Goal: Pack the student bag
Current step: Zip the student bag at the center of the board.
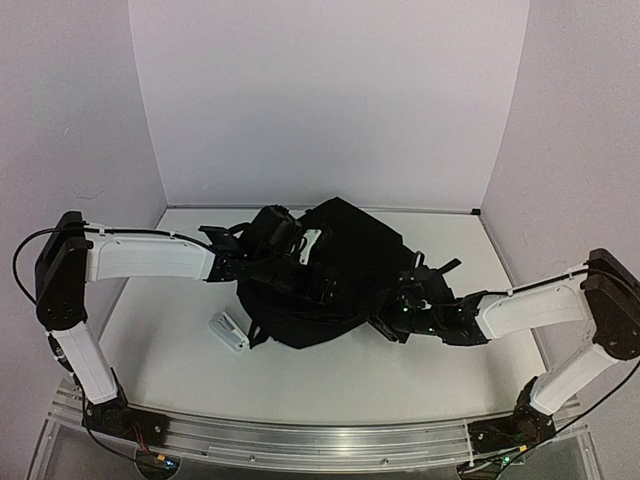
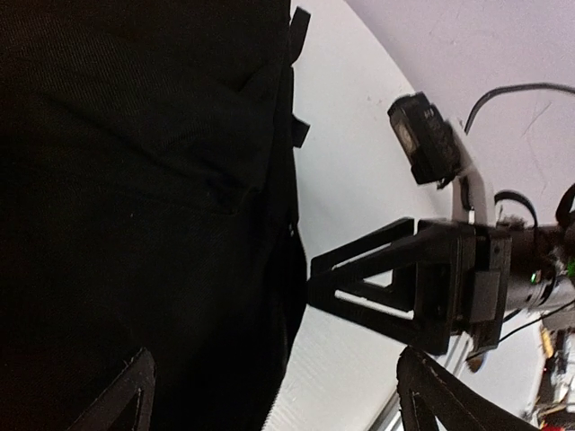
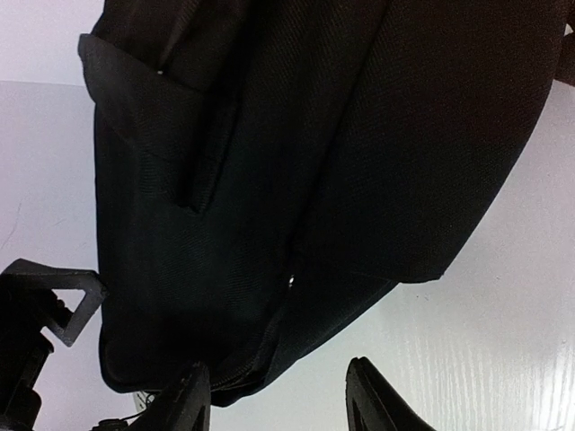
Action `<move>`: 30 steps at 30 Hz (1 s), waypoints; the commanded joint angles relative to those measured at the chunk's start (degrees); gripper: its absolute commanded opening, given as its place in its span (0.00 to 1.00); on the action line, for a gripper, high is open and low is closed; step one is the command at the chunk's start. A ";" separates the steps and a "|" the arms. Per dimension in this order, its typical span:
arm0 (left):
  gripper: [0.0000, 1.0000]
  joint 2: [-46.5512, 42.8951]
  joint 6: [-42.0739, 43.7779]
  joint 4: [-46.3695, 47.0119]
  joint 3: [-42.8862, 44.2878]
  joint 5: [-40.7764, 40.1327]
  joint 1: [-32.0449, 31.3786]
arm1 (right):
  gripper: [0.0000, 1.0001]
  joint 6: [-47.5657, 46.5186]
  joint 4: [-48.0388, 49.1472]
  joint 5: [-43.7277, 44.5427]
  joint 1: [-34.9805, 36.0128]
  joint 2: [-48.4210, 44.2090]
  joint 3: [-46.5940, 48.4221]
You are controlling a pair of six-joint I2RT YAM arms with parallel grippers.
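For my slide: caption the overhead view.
The left arm and right arm reach a black backpack from opposite sides on a white table.

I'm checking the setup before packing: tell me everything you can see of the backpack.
The backpack is large, soft, black woven fabric, with straps, seams and an outer pocket. It lies slumped on the middle of the white table. Whether it is zipped I cannot tell. The left gripper reaches it from the left, the right gripper meets its right edge; the left stands open, the right is half open and closing.
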 commanded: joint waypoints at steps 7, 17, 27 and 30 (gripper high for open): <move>0.95 1.07 17.04 -12.15 4.63 -8.34 -3.25 | 0.00 3.64 -5.59 5.47 0.86 1.72 0.29; 0.96 2.26 16.57 -6.96 6.65 -12.43 -6.64 | 0.00 4.45 16.23 1.93 0.83 3.90 -9.73; 0.71 4.76 1.25 0.58 9.45 6.97 -6.65 | 0.00 7.20 36.02 -1.01 0.68 7.64 -16.32; 0.63 8.01 1.13 -1.68 11.61 9.54 -6.56 | 0.00 7.52 36.83 -1.03 0.66 7.87 -16.99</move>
